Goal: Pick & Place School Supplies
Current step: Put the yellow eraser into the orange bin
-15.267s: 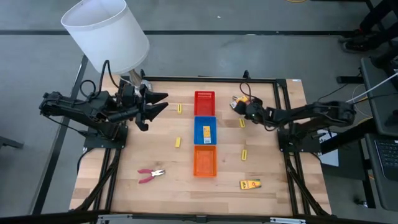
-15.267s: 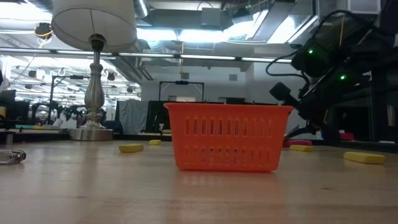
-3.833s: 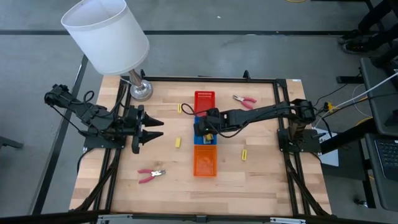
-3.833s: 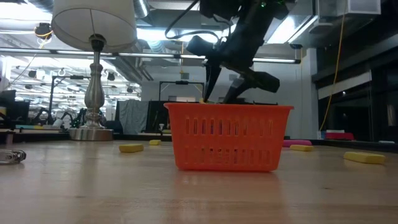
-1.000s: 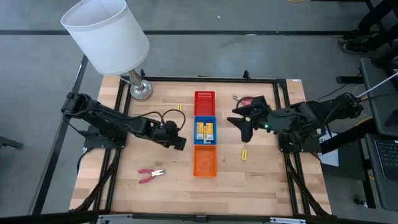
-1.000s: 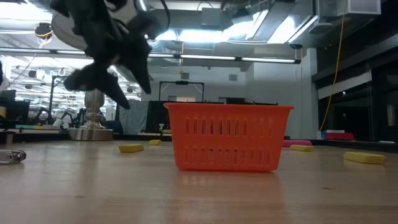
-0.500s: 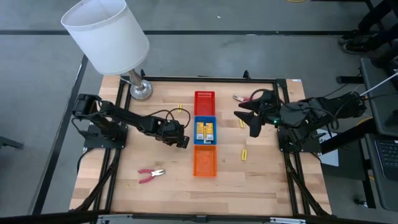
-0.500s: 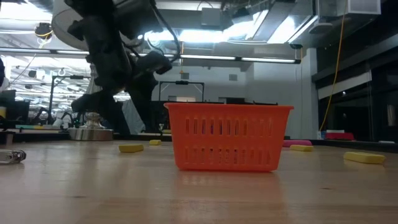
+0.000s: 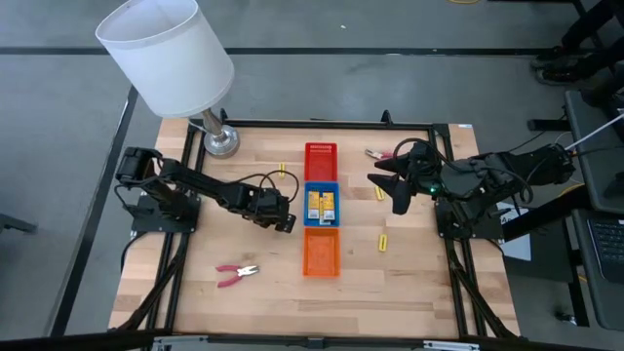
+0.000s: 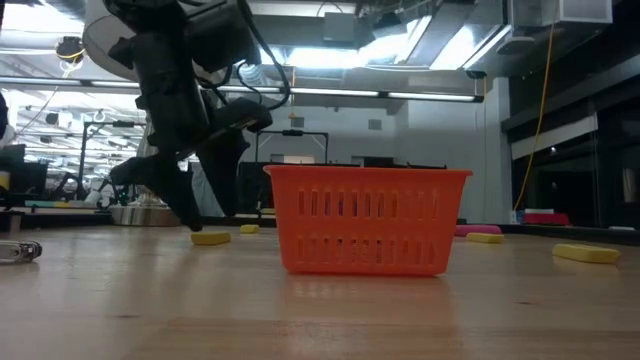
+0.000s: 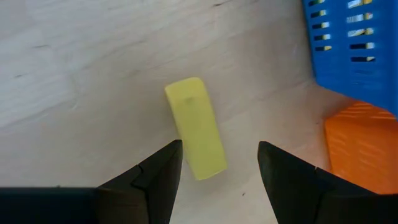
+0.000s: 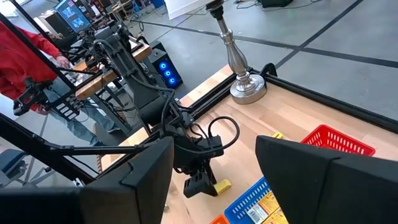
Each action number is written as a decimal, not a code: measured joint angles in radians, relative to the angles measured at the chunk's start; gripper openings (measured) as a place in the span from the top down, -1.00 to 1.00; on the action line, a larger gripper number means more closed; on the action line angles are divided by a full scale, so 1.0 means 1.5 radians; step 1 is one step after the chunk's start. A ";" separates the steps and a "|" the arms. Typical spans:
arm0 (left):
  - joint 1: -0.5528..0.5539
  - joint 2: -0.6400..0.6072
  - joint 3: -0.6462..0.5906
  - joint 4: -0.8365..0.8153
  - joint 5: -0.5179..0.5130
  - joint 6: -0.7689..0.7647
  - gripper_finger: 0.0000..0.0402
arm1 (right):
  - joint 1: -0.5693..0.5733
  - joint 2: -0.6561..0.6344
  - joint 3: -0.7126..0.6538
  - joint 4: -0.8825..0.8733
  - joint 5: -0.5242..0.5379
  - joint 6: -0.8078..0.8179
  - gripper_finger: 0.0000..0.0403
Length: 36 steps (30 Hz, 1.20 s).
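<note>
A: Target = yellow stick (image 11: 196,127), flat on the tabletop (image 9: 195,263), centre-left of the high frame, just left of the blue tray (image 9: 322,206).

B: Gripper position?

A: Left gripper (image 9: 283,220) directly over it, fingers spread, nothing held. In the left wrist view the stick sits between the two fingers (image 11: 155,177), near end level with the tips. Long axis runs roughly along the look direction, slightly skewed, so the jaws straddle its short side. Looks ready for descent and close.

B: Obstructions?

A: Blue tray and orange tray (image 9: 322,252) just beside it on the far side; tray wall is close to one finger. My read: tight but workable.

B: Right arm?

A: Right gripper (image 9: 393,185) parked centre-right, raised, fingers apart and empty, well away. Left is clearly nearer. Another stick (image 9: 383,241) and pliers (image 9: 237,274) lie loose elsewhere.
</note>
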 joint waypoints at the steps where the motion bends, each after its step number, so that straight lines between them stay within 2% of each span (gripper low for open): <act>1: 0.000 0.000 0.000 0.001 0.000 0.000 -0.03 | 0.000 0.000 0.000 0.000 0.000 0.002 -0.16; 13: 0.001 0.001 0.000 0.039 -0.003 0.005 -0.03 | 0.000 0.000 0.000 0.000 0.000 0.012 -0.16; 21: 0.008 0.030 0.002 0.045 0.005 0.011 -0.03 | 0.000 0.000 0.000 0.000 0.000 0.012 -0.16; 36: 0.008 0.031 0.003 0.012 0.007 0.017 -0.03 | 0.000 0.000 0.000 0.000 -0.001 0.017 -0.16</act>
